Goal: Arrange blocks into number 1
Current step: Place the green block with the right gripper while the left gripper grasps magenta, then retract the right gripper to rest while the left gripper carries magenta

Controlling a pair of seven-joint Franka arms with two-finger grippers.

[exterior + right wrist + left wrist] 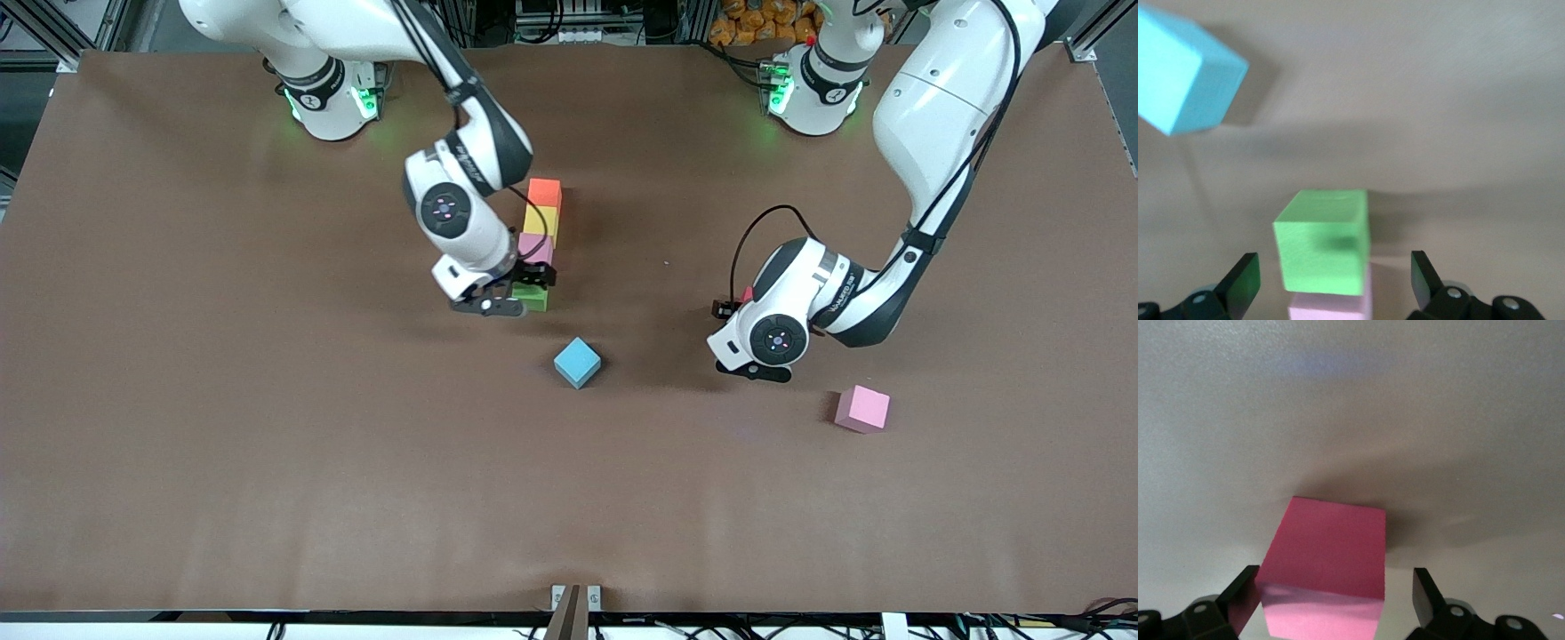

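Note:
A column of blocks runs toward the front camera: orange point(544, 191), yellow point(540, 220), light pink point(535, 247), green point(533, 300). My right gripper point(514, 292) stands open over the green block point(1323, 250), its fingers point(1241, 283) apart from the block's sides. The green block lies against the light pink one point(1331, 308). My left gripper point(740, 340) is open and low over the red block point(1328, 567), which lies between its fingers point(1428, 600). In the front view only a sliver of the red block point(748, 293) shows past the hand.
A blue block point(577, 362) point(1185, 80) lies loose, nearer the front camera than the column. A second light pink block point(861, 408) lies toward the left arm's end, close to the left hand. The brown table point(267, 444) stretches around them.

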